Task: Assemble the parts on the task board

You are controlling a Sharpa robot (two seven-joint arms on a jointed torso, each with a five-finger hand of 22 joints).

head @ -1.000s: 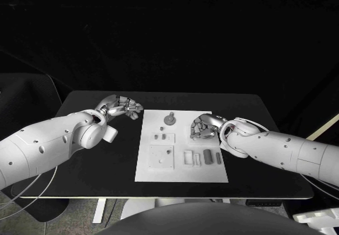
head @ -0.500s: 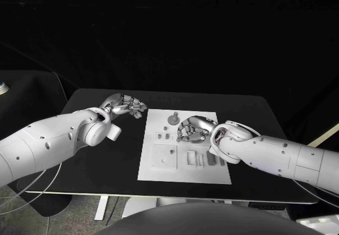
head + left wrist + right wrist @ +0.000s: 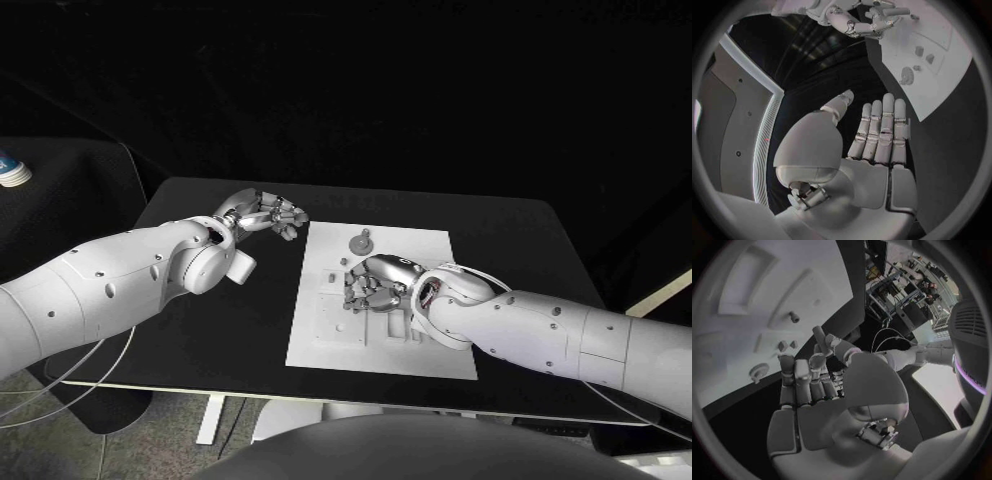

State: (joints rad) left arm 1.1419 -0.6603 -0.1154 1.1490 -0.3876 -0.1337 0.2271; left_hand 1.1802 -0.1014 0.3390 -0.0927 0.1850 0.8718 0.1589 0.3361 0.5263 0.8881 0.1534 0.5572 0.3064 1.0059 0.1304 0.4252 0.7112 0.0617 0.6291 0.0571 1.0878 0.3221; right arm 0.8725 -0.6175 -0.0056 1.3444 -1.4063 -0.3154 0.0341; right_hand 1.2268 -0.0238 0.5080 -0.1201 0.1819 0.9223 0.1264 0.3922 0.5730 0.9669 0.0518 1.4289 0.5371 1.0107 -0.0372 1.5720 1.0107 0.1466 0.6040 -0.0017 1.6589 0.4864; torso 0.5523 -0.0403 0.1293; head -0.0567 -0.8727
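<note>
The white task board [image 3: 325,345] lies in the middle of the black table. A round grey part [image 3: 361,241] sits near its far edge, with a small grey piece [image 3: 342,263] just nearer. My right hand [image 3: 372,285] hovers low over the board's middle, fingers bent downward, hiding the parts beneath it. In the right wrist view its fingers [image 3: 803,382] hold a small grey cylinder, and beyond them the board [image 3: 773,285] carries a peg [image 3: 792,316] and a round part [image 3: 756,372]. My left hand [image 3: 267,215] is off the board's far left corner; its fingers [image 3: 879,130] are straight and empty.
A raised square block [image 3: 329,325] takes up the board's near left. Bare black table [image 3: 216,320] stretches to the left of the board and also to its right [image 3: 519,250]. A small white and blue object [image 3: 12,168] stands off the table at far left.
My right hand has moved from the board's right edge leftward to over its middle. The left hand has stayed by the far left corner. The camera itself shifted.
</note>
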